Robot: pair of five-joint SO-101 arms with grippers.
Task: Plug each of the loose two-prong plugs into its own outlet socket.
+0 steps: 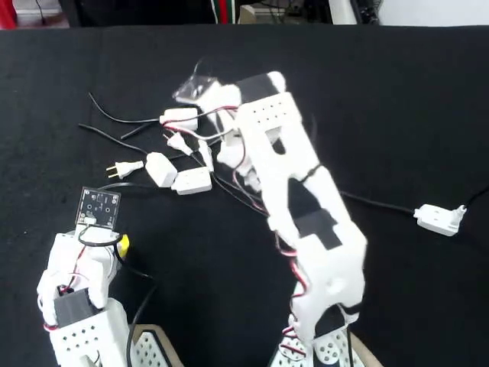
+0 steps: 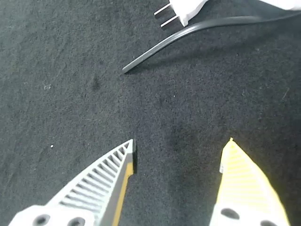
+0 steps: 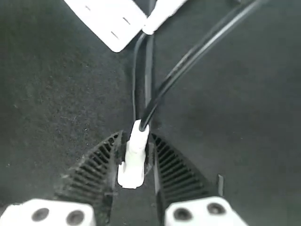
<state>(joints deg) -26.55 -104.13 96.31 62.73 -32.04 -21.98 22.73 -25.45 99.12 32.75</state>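
My right gripper (image 3: 135, 141) is shut on a small white plug (image 3: 132, 165), whose black cable (image 3: 188, 56) runs away from the fingers. A white outlet socket (image 3: 107, 19) lies just beyond it. From above, the right arm (image 1: 267, 130) reaches into the cluster of white sockets (image 1: 192, 180) and plugs (image 1: 177, 142) at mid-table. My left gripper (image 2: 181, 150) hangs open over bare cloth, with a loose two-prong plug (image 2: 176, 10) and a black cable end (image 2: 188, 34) ahead of it. That plug (image 1: 126, 168) lies left of the cluster, prongs pointing left.
A lone white outlet socket (image 1: 439, 219) with a black cord sits far right. Black cables (image 1: 114, 118) trail left from the cluster. The left arm (image 1: 80, 298) stands at the near left corner. The black tablecloth (image 1: 397, 99) covers the table.
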